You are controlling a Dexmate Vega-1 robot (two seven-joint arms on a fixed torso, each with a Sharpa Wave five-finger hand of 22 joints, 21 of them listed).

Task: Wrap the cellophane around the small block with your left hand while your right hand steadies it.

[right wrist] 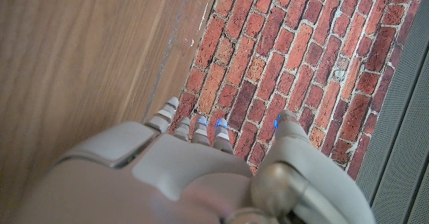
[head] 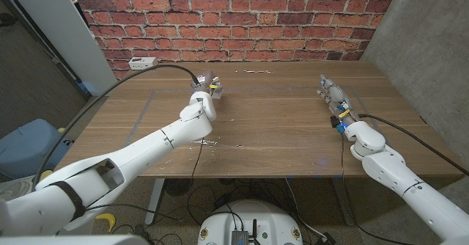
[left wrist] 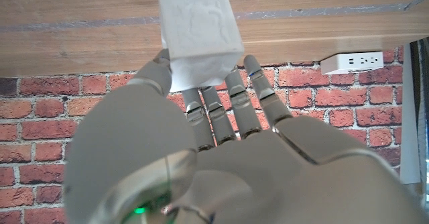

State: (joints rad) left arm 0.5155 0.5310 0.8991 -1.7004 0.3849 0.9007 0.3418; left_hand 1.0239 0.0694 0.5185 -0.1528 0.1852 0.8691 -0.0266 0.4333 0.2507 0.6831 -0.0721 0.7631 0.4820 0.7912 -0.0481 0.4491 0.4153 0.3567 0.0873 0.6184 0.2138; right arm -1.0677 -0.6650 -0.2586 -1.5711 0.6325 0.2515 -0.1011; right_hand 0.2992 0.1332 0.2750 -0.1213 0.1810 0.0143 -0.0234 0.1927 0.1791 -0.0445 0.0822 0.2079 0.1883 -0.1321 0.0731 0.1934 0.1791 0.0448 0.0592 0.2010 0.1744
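The small block (left wrist: 200,29) is a pale cube wrapped in whitish cellophane, held above the wooden table (head: 278,120). My left hand (head: 204,91) reaches to the table's back middle. Its thumb (left wrist: 155,73) and fingers (left wrist: 236,90) close on the block's near face. In the head view the hand covers most of the block. My right hand (head: 334,100) is at the table's right side, far from the block, with its fingers (right wrist: 194,125) stretched out and nothing in them.
A white power strip (head: 143,61) lies at the table's back left corner, with a black cable running past it. Grey tape lines (head: 139,120) mark the tabletop. A brick wall stands behind, a grey panel to the right, and a blue bin (head: 26,146) on the floor left.
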